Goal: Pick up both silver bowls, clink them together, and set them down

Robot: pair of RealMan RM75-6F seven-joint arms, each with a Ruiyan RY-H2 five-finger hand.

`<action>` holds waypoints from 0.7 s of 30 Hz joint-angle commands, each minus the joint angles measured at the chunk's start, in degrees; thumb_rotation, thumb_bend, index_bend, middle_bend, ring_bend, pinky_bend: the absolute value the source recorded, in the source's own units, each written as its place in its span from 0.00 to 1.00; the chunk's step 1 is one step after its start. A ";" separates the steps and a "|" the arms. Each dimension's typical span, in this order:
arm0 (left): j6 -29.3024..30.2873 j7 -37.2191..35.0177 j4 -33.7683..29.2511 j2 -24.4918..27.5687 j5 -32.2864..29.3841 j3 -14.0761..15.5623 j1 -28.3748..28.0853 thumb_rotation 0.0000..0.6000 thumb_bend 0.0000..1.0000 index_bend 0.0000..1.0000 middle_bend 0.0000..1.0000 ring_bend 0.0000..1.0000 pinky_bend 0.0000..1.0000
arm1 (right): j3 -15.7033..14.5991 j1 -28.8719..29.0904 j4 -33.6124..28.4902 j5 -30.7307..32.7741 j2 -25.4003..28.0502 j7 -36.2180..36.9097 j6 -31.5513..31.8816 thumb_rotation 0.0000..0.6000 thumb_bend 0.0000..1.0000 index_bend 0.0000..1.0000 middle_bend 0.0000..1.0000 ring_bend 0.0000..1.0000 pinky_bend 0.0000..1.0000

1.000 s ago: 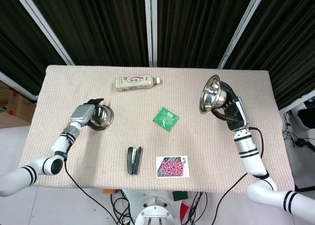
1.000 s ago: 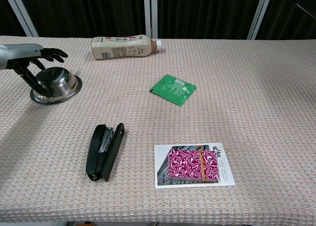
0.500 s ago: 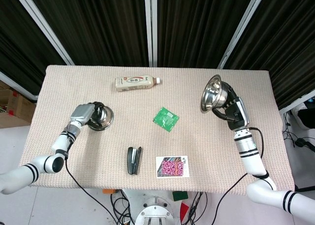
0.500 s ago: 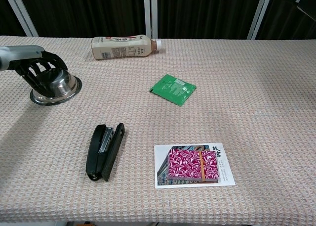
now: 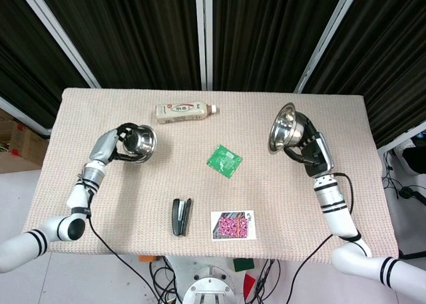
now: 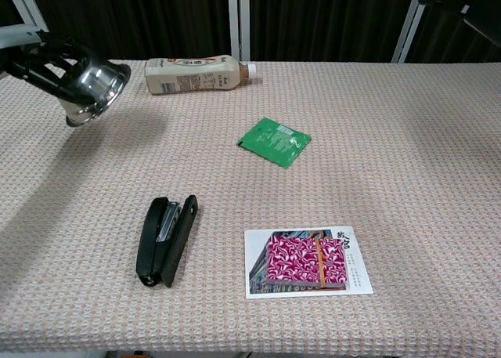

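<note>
Dark curtains behind beige table point(image 5: 279, 204). Left hand point(image 5: 114, 144) fingers clasp left bowl point(image 5: 138, 143), lifted, tilted; right hand point(image 5: 307, 150) grips right bowl point(image 5: 284, 128) aloft. Risk: tilted bowls slipping when clinked.

On my feeds the table point(image 6: 438, 139) wears a beige woven cloth. I see a drink bottle point(image 5: 186, 111) lying on its side near the far edge, cap pointing to the right in my view. A green foil packet point(image 6: 274, 141) lies flat near the middle. Toward the near edge I've got a black stapler point(image 6: 165, 240) lying closed, and just to its right a white card point(image 6: 309, 262) with a pink patterned packet point(image 6: 307, 261) bound by a band resting on it. Black curtains point(image 5: 266, 31) hang behind.
</note>
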 commanded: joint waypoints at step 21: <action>9.70 -66.53 -6.37 -0.88 29.25 -1.56 -4.85 1.00 0.20 0.53 0.52 0.42 0.50 | 0.11 6.78 5.60 -0.17 -10.39 0.39 -6.97 1.00 0.18 0.64 0.49 0.48 0.59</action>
